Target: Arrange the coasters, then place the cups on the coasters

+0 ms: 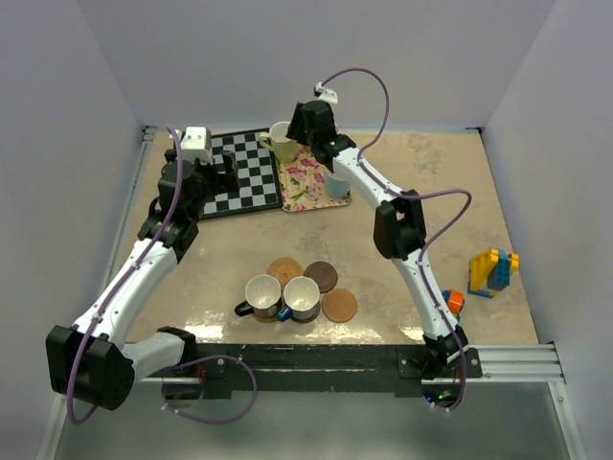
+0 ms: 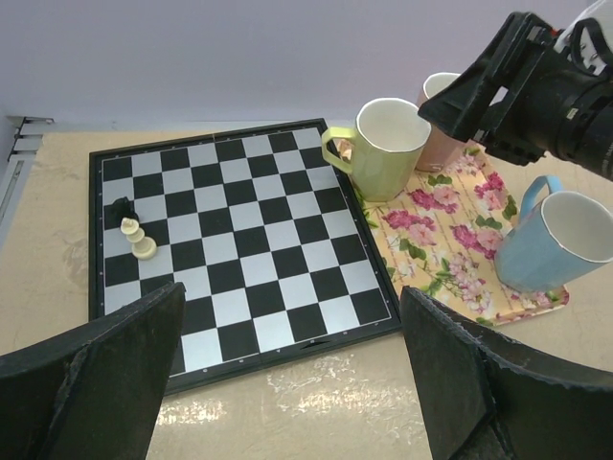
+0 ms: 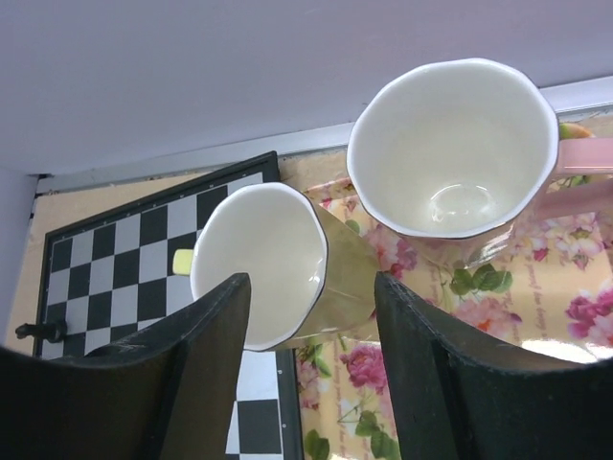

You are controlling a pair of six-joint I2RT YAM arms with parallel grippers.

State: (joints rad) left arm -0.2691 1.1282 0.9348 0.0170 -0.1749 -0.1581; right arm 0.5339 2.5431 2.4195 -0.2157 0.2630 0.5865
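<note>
We log left fingers spread wide, empty, over black-and-white chessboard, right fingers apart, straddling yellow-green ceramic mug at edge of floral rectangular tray

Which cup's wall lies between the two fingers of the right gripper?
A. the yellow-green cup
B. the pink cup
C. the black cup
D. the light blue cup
A: in the right wrist view the right gripper has one finger over the white inside of the yellow-green cup and the other outside its wall; the pink cup stands clear.
</note>
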